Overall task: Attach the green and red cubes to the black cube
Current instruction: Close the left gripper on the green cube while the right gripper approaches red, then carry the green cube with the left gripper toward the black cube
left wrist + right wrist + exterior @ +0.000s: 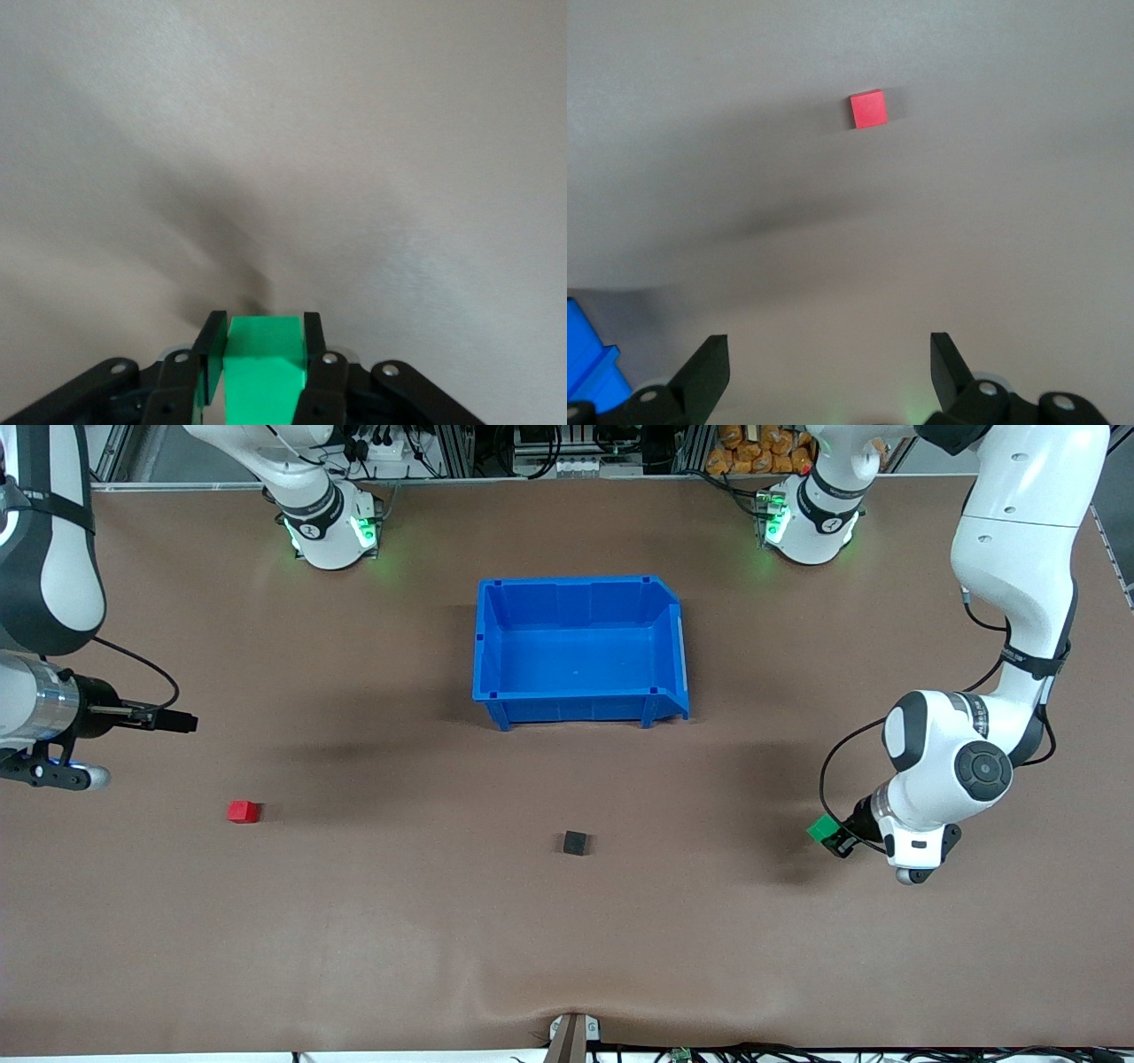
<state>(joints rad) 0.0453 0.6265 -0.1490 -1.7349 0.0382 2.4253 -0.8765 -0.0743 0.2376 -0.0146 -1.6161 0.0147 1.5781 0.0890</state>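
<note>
Green cube (262,367): clamped in left gripper (262,341). Red cube (243,811), black cube (576,842): untouched, unattached. Right gripper (829,372): spread wide, empty.

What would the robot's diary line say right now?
left pincer: shut on green cube | right pincer: open, waiting above red cube | black cube: alone on table

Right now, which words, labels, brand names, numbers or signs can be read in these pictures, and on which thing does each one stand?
No text can be read anywhere.
Green cube, red cube, black cube, blue bin: plain, no print.
Dark band on the left arm: small marks, too small to read.
</note>
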